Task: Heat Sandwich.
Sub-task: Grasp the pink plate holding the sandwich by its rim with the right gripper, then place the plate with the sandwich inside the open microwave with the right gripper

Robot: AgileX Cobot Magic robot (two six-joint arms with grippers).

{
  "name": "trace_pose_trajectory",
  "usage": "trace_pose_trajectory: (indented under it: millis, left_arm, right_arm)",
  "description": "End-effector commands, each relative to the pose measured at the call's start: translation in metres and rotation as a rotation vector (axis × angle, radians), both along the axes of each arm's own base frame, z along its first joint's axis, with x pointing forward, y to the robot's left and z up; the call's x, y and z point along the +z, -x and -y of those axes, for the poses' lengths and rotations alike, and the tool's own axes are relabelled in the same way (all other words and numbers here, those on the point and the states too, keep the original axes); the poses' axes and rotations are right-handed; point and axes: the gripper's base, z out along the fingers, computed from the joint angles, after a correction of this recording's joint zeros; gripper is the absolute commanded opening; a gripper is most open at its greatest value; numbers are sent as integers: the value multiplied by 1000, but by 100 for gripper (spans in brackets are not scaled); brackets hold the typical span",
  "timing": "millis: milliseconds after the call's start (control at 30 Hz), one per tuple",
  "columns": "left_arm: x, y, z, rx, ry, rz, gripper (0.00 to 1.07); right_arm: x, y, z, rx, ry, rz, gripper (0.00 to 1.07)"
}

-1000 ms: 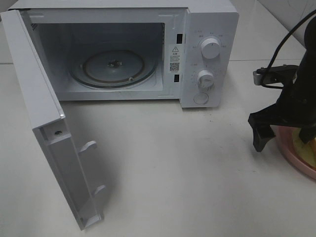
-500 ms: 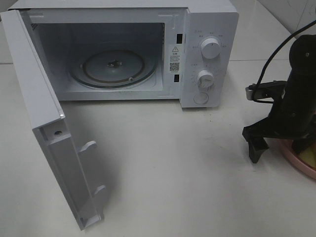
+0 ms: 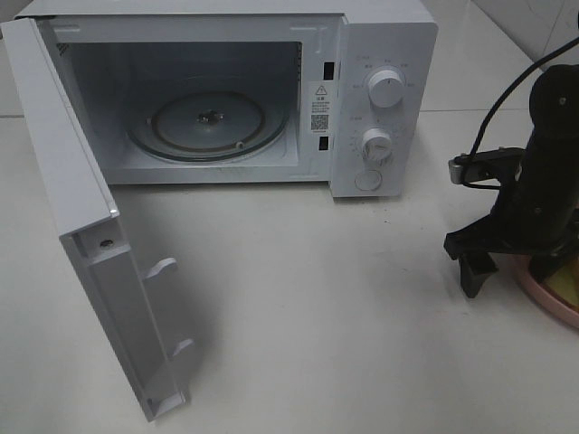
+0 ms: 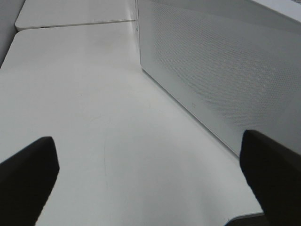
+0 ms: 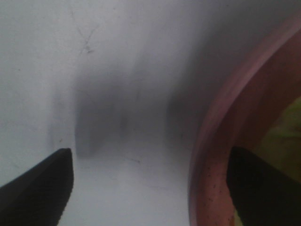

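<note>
The sandwich [image 3: 569, 287] lies on a round pink plate [image 3: 541, 291] at the table's right edge; only a yellow-green sliver of it shows beside the arm. My right gripper [image 3: 513, 268] hangs low over the plate's left rim, open. One finger is on the table side and the other over the plate. In the right wrist view the pink plate rim [image 5: 211, 155] runs between the fingers of the right gripper [image 5: 150, 188], with a strip of sandwich [image 5: 288, 126] beyond it. The left gripper [image 4: 149, 181] is open above bare table.
The white microwave [image 3: 384, 99] stands at the back with its door [image 3: 86, 235] swung wide open to the left. Inside it the glass turntable [image 3: 208, 122] is bare. The left wrist view shows the outer face of the microwave's open door close by.
The right arm has dropped lower and shifted slightly left by the plate, and its jaws have begun to narrow a little. The left gripper and the microwave are unchanged.
</note>
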Motion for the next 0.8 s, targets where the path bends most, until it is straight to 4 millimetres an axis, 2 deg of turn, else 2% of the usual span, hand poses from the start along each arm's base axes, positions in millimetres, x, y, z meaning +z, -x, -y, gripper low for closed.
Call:
trace_pose_trajectory:
  millis: [33, 100, 133, 167, 233, 267, 800]
  left_arm:
    - [2, 5, -1, -3, 1, 37, 103]
    - [2, 5, -1, -3, 1, 37, 103]
    - [2, 5, -1, -3, 1, 37, 103]
    - [2, 5, -1, -3, 1, 37, 103]
    - [2, 5, -1, -3, 1, 37, 103]
    - [2, 5, -1, -3, 1, 37, 103]
    - [2, 5, -1, -3, 1, 37, 103]
  right_arm:
    - [0, 0, 4, 6, 19, -7, 64]
    - [0, -1, 5, -3, 36, -2, 51]
    - [0, -1, 6, -11, 48, -1, 36]
    - [0, -1, 6, -11, 48, -1, 36]
    - [0, -1, 7, -15, 51, -2, 17]
    - [0, -1, 7, -9, 52, -2, 1]
    - [2, -1, 8, -18, 70, 11, 0]
